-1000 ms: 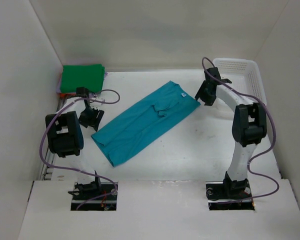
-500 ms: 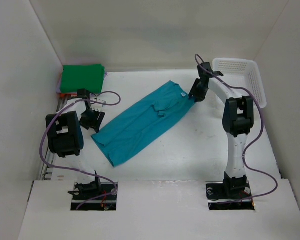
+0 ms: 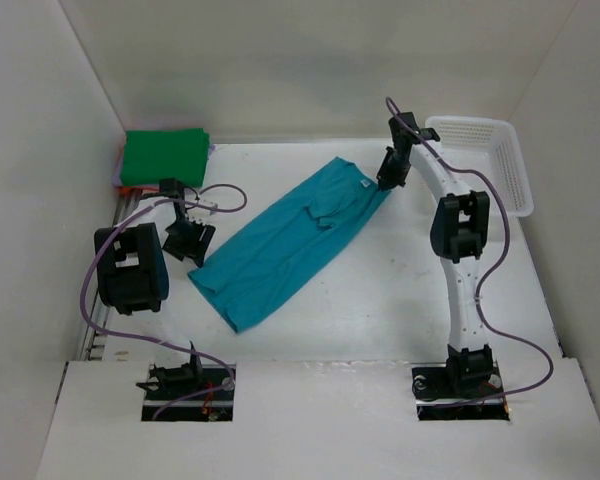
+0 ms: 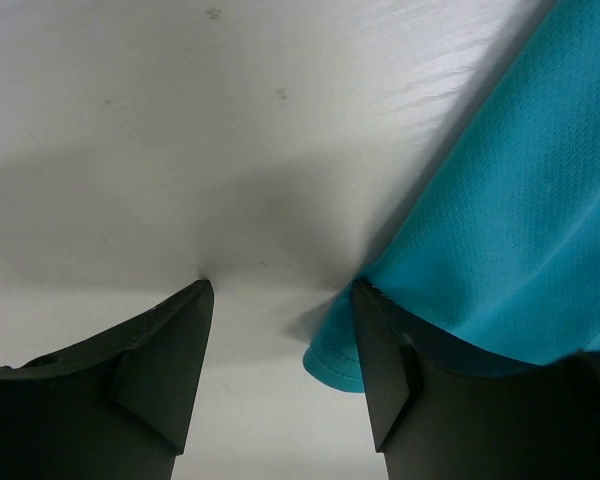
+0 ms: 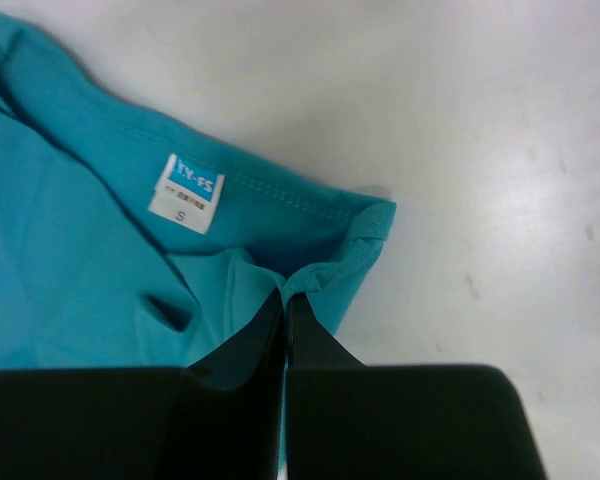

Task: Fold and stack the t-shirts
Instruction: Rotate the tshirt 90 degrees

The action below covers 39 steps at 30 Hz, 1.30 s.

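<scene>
A teal t-shirt (image 3: 285, 245), folded into a long strip, lies slantwise across the table. My right gripper (image 3: 385, 183) is shut on its far right corner by the collar; in the right wrist view the jaws (image 5: 285, 297) pinch a bunched fold of teal cloth (image 5: 80, 260) beside the white size label (image 5: 186, 192). My left gripper (image 3: 190, 243) stands open at the strip's near left end. In the left wrist view the teal hem corner (image 4: 335, 365) lies between its fingers (image 4: 280, 290), against the right one. A folded green t-shirt (image 3: 163, 155) tops a stack at the back left.
A white mesh basket (image 3: 505, 160) stands at the back right, just right of the right arm. An orange edge (image 3: 128, 187) shows under the green shirt. White walls close in the table on the left, back and right.
The right arm has reached left to the teal shirt's collar corner and its jaws have shut on the cloth. The left gripper has stayed open by the hem corner.
</scene>
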{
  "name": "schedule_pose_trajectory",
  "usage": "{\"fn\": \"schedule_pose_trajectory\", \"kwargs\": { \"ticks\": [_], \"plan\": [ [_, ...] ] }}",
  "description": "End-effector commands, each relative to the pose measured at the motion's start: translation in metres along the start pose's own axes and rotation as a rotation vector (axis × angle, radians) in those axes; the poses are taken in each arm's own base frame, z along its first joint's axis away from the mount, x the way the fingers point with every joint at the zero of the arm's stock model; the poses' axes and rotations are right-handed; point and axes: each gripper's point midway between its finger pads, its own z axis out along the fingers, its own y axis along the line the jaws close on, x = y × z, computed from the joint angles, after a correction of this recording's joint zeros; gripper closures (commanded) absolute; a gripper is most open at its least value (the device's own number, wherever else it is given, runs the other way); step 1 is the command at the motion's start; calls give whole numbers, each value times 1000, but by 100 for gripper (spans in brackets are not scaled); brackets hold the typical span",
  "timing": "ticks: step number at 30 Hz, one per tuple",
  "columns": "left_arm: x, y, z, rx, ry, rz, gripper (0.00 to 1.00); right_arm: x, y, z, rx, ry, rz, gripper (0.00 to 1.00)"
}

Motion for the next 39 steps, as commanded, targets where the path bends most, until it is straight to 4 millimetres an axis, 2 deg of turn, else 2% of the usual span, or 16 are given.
{"fn": "schedule_pose_trajectory", "kwargs": {
  "ticks": [1,7,11,13,15,16,18,21,25,28,31,33,37,39],
  "plan": [
    [0,-24,-8,68,-18,20,44,-21,14,-2,-17,-35,-5,100],
    [2,-58,-2,155,34,68,44,-57,45,9,-146,-141,27,100],
    [4,-99,8,272,72,108,45,-90,83,7,-320,-257,38,100],
    [11,-116,15,315,105,132,47,-107,95,3,-392,-302,73,95],
    [22,-121,20,314,142,141,48,-119,94,-1,-429,-315,123,84],
    [27,-121,21,308,156,136,48,-123,90,-5,-430,-317,137,76],
    [32,-126,21,316,166,117,48,-123,78,-12,-411,-310,135,65],
    [37,-142,14,363,157,119,48,-110,61,-29,-365,-308,76,54],
    [45,-157,10,414,146,133,48,-87,46,-75,-345,-361,10,42],
    [49,-154,11,408,145,128,49,-49,44,-109,-340,-392,-13,40],
    [54,-148,13,392,155,105,50,8,39,-128,-336,-378,-9,40],
    [59,-145,13,389,163,90,51,57,39,-130,-338,-328,-21,40],
    [66,-151,8,401,156,97,52,188,40,-118,-344,-130,-43,45],
    [65,-155,6,403,148,114,52,248,42,-114,-352,-37,-47,47]
  ]
}}
